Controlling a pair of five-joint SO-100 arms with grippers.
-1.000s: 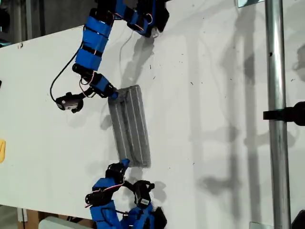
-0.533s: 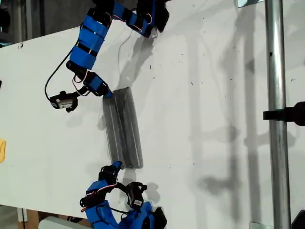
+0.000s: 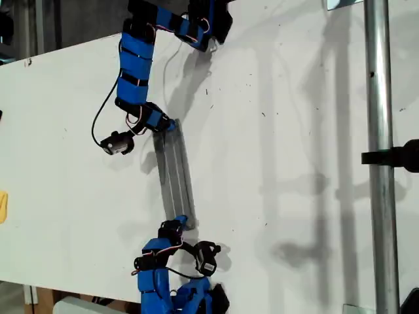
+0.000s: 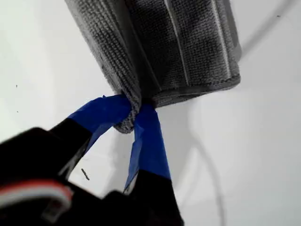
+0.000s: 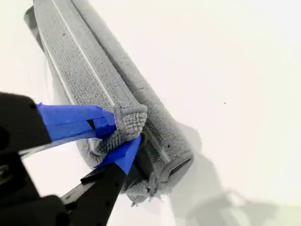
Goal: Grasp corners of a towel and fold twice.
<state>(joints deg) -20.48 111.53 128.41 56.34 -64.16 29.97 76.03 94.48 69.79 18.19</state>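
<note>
Hands first: my first hand (image 4: 136,110) is clamped tight on the towel (image 4: 178,52), its blue-taped fingers (image 4: 148,141) pinching a bunched corner (image 4: 129,120) at one end of the cloth. My second hand (image 5: 120,129) is likewise closed on the towel (image 5: 89,89), with a wad of grey fabric squeezed between its taped tips.

From the exterior view, the white counter (image 3: 294,131) fills nearly everything, and a metal pole (image 3: 380,163) runs down the exterior view's right. Two blue arms reach in, one from the top edge (image 3: 134,72) and one from the bottom edge (image 3: 157,275). I cannot tell from the wrist cameras which of them is the first and which the second.

The towel (image 3: 175,176) lies between them as a long, narrow grey strip, folded over on itself, with its pale stripes running lengthwise. Each end of it sits at one arm's jaws. In the second wrist view the cloth looks rolled or doubled into thick ridges. In the first wrist view its end shows a stitched hem resting on the counter (image 4: 263,141).

A small yellow object (image 3: 2,206) peeks in at the exterior view's left edge, well apart from the towel.
</note>
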